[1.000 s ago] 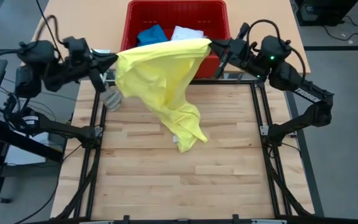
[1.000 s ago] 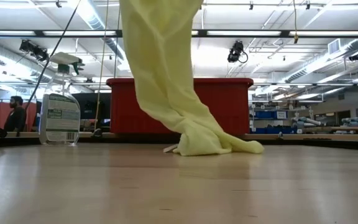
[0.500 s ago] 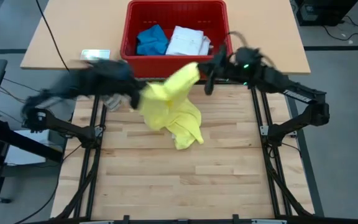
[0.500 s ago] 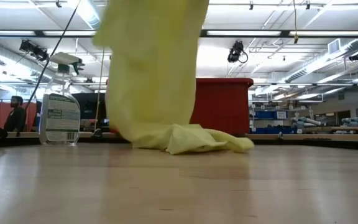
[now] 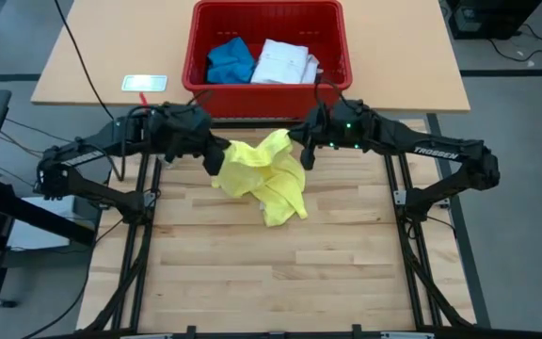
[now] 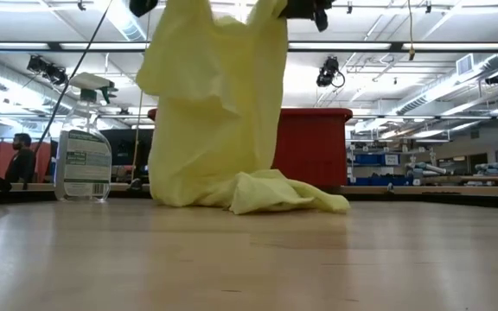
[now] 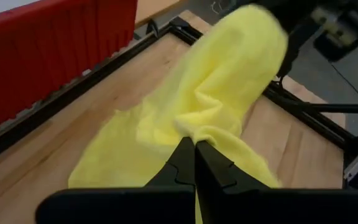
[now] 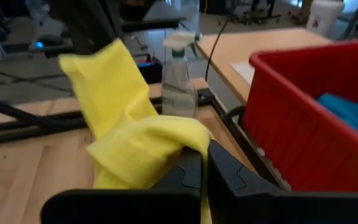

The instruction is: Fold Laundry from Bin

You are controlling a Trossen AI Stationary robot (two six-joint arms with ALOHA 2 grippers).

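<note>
In the low view both grippers are cut off by the top edge, and the yellow T-shirt (image 6: 219,112) hides much of the red bin (image 6: 309,147). From above, the folds hide the fingertips of the left gripper (image 5: 216,156) and right gripper (image 5: 301,151).

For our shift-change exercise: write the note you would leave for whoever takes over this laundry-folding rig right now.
Left gripper: shut on the yellow T-shirt, just in front of the red bin.
Right gripper: shut on the same shirt's other end, close beside the left.
The shirt hangs bunched between them, its lower part resting on the table.
Blue piece and white shirt lie in the bin.
Done: shirt taken out. Left: spread it, fold it, then the others.
</note>
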